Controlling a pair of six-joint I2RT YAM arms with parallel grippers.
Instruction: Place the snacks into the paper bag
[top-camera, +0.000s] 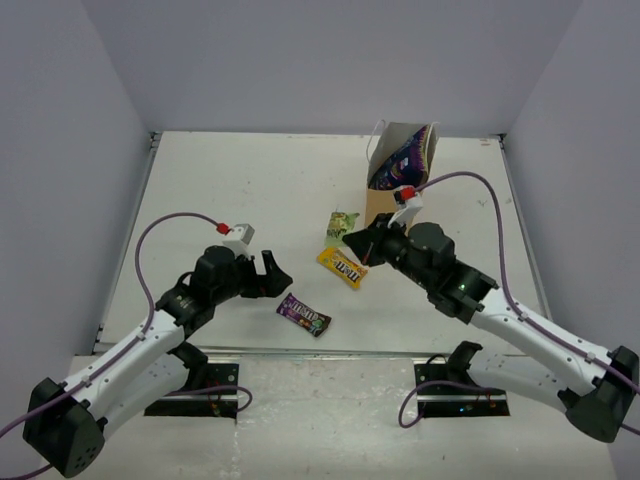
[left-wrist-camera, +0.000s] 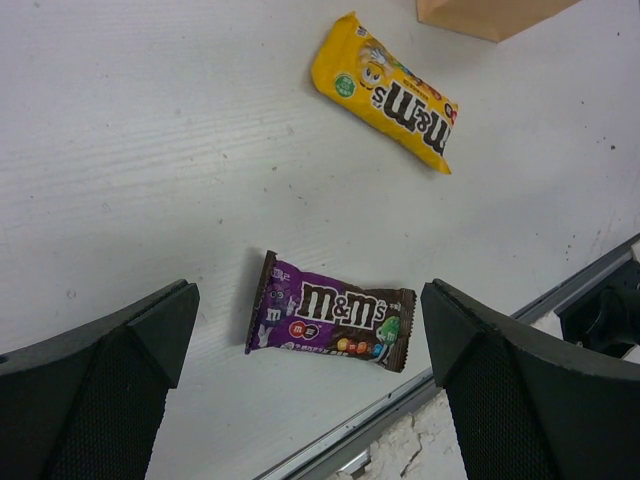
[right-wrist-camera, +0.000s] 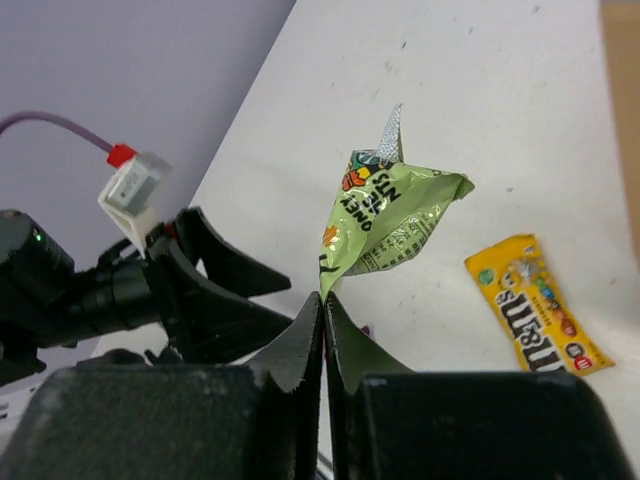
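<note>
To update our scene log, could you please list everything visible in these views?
Paper bag: one, tan-brown, standing open at the far right of the table.
Chip bag: one, purple, inside the paper bag.
Green packet: one, light green, pinched by a corner in the right arm's jaws.
Yellow M&M's pack: one, yellow, flat on the table near its centre.
Purple M&M's pack: one, dark purple, flat near the front edge, below the left arm's jaws.
Table: one, white.
Left arm: one, black and white, jaws open.
Right arm: one, black and white, jaws shut.
</note>
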